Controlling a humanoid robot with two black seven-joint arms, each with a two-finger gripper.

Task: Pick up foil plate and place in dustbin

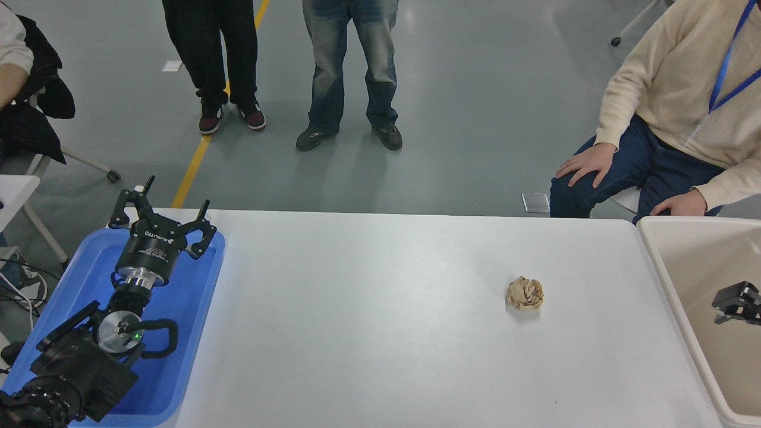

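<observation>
Looking for the foil plate first: I can't find it anywhere in view. Not on the white table (pixel 380 333), not in either container as far as the visible parts show.

Right gripper (pixel 739 303) is only partly in frame at the right edge, over the inside of the cream dustbin (pixel 654 261). Only a black chunk shows, so I cannot tell whether its jaws are spread or closed, or whether they carry anything. No foil visible at it.

Left gripper (pixel 159 223) is parked lower left over the blue tray (pixel 196 333), jaws spread wide, nothing between them.

Key relation: with no plate visible I can't give a bearing or long axis from either jaw set. Right arm is the one at the bin; left is well apart, across the whole table.

Containers: the bin's visible interior is bare wall and floor, but most of it is cut off by the frame edge. Blue tray shows only the left arm above it.

Only loose item: a crumpled tan paper ball (pixel 525 293) on the table, between centre and bin, not the target.

My guess: plate is either in the bin's hidden part or out of frame. I'd confirm before commanding any move.
</observation>
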